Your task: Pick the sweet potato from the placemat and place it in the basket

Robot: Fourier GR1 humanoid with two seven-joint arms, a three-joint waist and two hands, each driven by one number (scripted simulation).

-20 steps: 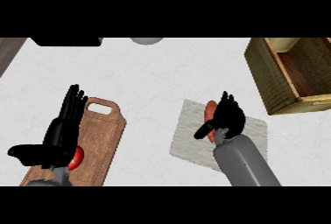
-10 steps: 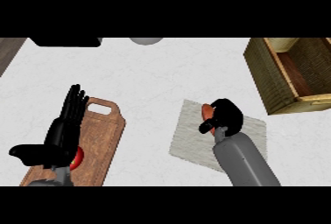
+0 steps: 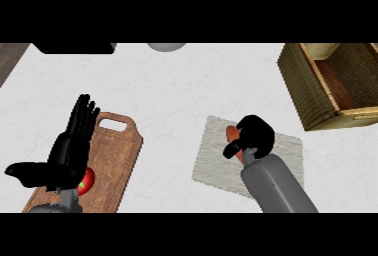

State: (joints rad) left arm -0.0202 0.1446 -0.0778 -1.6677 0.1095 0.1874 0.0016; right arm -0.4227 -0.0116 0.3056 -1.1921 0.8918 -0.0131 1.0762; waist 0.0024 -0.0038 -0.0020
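Head view | right robot hand [image 3: 255, 134] grasping sweet potato [image 3: 232, 134] over placemat [image 3: 212, 167] | basket [image 3: 304, 95] apart

White counter [image 3: 184, 85]: placemat [image 3: 212, 167], board [image 3: 118, 155], basket [image 3: 301, 92]

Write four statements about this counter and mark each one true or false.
1. The right hand is curled round the sweet potato. True.
2. The sweet potato lies in the basket. False: it is at the placemat, in the right hand.
3. The left hand is open above the cutting board. True.
4. The basket stands left of the placemat. False: it stands to its right, farther back.
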